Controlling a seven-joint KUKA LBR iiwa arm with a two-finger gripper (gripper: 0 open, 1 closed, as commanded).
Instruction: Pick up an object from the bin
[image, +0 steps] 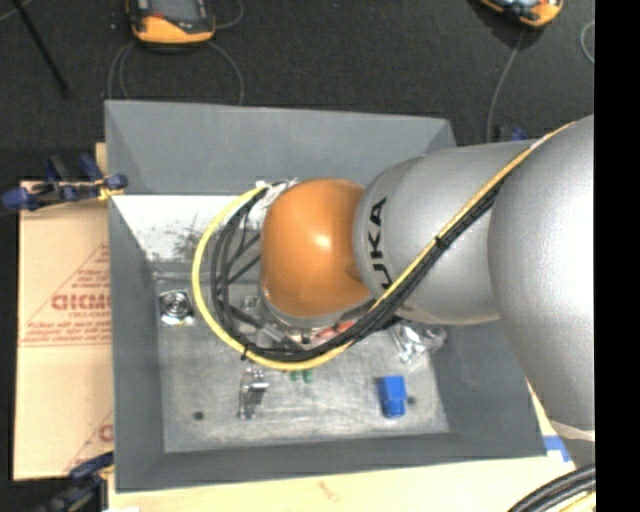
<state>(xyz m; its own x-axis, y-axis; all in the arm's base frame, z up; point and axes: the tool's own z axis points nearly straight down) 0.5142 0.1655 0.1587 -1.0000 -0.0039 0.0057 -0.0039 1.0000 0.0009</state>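
Orange wrist cover (312, 245) and a yellow-and-black cable loop (212, 300) sit low over mid-floor of the grey metal bin (135, 330), with the gripper tucked beneath. Jaws spread or closed: cannot tell. Which thing is the pick is also unclear. Risks, as judged: the contents are few, small and scattered, so a blind close may meet bare floor, and thin pieces could skid aside from a jaw tip. The low cable loop might also brush a loose thing or catch on it. Contents of the bin, all loose: a small green bit (300, 377) just below the jaws' likely spot, too small to name. A small metal clip (252, 392) lies near, below-left. A blue block (392, 395) lies below-right, farther off. A crumpled silvery piece (415, 345) lies right, under the arm. A round metal piece (177, 305) lies left, by the wall.
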